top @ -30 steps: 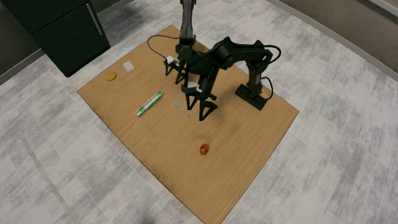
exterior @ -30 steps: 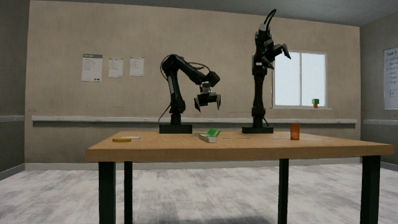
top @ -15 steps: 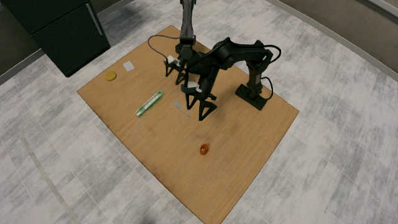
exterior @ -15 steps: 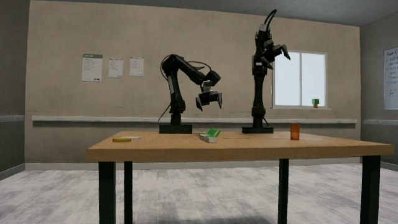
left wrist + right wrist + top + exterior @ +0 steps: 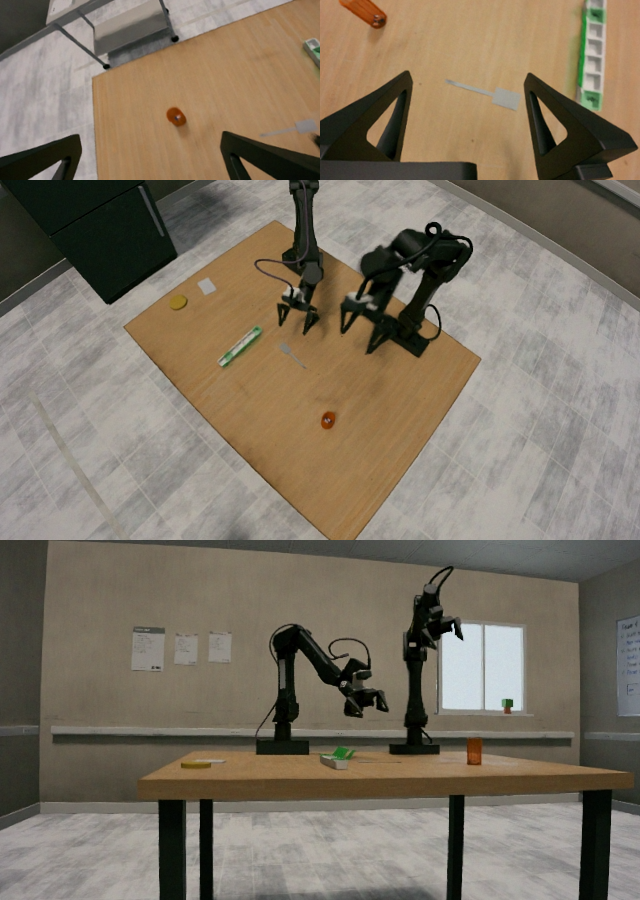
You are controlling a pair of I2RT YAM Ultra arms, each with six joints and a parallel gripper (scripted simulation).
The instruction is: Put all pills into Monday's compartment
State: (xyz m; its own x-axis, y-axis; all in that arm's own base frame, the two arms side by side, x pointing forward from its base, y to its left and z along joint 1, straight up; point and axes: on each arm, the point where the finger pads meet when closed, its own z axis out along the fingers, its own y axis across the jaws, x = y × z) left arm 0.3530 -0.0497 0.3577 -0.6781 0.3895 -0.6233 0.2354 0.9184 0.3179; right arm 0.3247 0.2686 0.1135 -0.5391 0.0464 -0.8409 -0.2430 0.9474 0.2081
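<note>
A green and white pill organizer (image 5: 240,346) lies on the wooden table, with several lids flipped open; it also shows in the right wrist view (image 5: 593,56). I cannot read the day letters. An open orange pill bottle (image 5: 328,417) stands upright nearer the table's front, with something small and pale inside (image 5: 176,116). A small grey spatula (image 5: 291,354) lies between the organizer and the bottle. My right gripper (image 5: 293,328) is open and empty, hovering above the spatula (image 5: 493,94). My left gripper (image 5: 357,340) (image 5: 450,626) is open and empty, raised high above the table.
A yellow bottle cap (image 5: 178,301) and a white square of paper (image 5: 206,286) lie near the table's far left corner. A black cabinet (image 5: 100,225) stands on the floor beyond it. A grey cart (image 5: 129,28) stands on the floor off the table edge near the bottle.
</note>
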